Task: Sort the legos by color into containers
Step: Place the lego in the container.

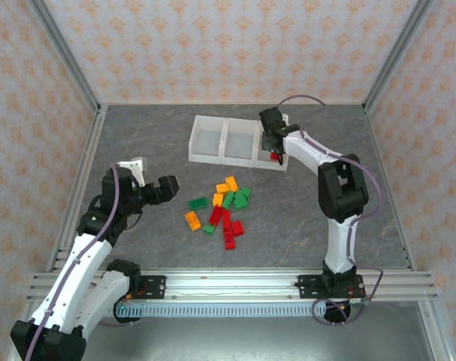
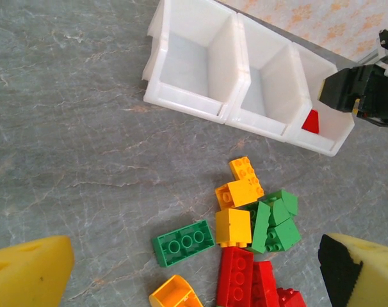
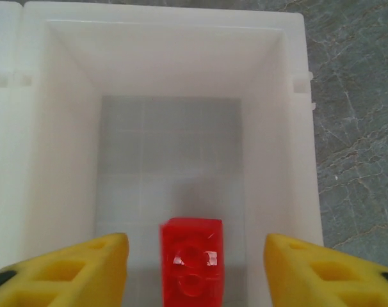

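The legos (image 1: 224, 207) lie in a loose pile of red, green and orange bricks on the table. In the left wrist view a green brick (image 2: 183, 242), an orange brick (image 2: 233, 226) and a red brick (image 2: 236, 276) lie below my left gripper (image 2: 194, 275), which is open and holds nothing. The containers (image 1: 209, 118) are a white tray of three joined compartments. My right gripper (image 3: 194, 268) is open over the right compartment (image 3: 271, 128). One red brick (image 3: 191, 262) is inside that compartment, with a gap to each yellow finger (image 3: 85, 268).
The left and middle compartments (image 2: 200, 105) hold nothing that I can see. Metal frame posts and patterned walls bound the table (image 1: 138, 135). A rail (image 1: 228, 282) runs along the near edge.
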`<move>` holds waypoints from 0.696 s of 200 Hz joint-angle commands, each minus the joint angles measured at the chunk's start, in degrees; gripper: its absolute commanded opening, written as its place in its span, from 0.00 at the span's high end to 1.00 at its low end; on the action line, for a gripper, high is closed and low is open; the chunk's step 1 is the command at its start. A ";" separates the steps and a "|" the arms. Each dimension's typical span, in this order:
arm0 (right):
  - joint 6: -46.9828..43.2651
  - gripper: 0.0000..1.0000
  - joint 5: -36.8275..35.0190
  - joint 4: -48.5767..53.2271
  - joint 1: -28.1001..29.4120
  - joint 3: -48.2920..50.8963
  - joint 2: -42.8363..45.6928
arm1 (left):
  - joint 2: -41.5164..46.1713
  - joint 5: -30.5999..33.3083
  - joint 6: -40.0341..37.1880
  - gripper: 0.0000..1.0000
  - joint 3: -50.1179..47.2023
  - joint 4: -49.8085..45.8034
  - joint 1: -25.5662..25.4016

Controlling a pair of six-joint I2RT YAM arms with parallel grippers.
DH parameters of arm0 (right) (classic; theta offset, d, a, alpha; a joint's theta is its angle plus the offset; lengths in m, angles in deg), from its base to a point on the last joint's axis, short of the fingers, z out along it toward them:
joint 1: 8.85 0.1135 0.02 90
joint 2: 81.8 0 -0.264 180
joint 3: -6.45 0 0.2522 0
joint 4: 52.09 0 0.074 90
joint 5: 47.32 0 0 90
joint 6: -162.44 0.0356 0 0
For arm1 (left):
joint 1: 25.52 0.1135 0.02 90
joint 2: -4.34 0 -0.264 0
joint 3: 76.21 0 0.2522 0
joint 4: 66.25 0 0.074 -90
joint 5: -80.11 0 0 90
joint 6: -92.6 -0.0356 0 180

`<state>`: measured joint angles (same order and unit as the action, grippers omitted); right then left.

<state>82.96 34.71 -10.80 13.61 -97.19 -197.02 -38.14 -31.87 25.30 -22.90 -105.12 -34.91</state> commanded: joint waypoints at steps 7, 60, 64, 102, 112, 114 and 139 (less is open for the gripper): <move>0.44 0.32 -0.94 -0.37 0.17 -1.17 4.10 | -0.36 -0.62 0.78 0.01 -1.40 3.54 -0.27; 5.01 0.22 4.84 1.19 0.46 0.07 9.86 | -1.81 -0.79 0.23 0.01 -1.52 3.31 -0.31; 5.38 0.22 5.28 1.29 0.52 0.50 10.46 | -1.90 -0.83 0.16 0.01 -1.61 3.23 -0.36; 10.01 0.16 9.50 1.86 2.53 6.84 18.80 | -3.29 -0.84 0.02 0.01 -1.70 2.88 -0.76; 11.12 0.13 10.60 2.16 3.60 8.96 20.89 | -3.80 -0.72 -0.02 0.01 -1.66 2.66 -0.97; 11.32 0.12 10.76 2.13 3.85 9.27 21.32 | -3.87 -0.70 -0.02 0.01 -1.67 2.62 -1.02; 14.21 0.11 13.82 2.88 7.78 15.51 26.16 | -4.54 -0.46 -0.02 0.01 -1.60 2.34 -1.76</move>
<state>92.64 44.50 -10.45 18.03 -86.66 -174.77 -42.40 -32.00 25.47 -24.06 -103.32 -35.96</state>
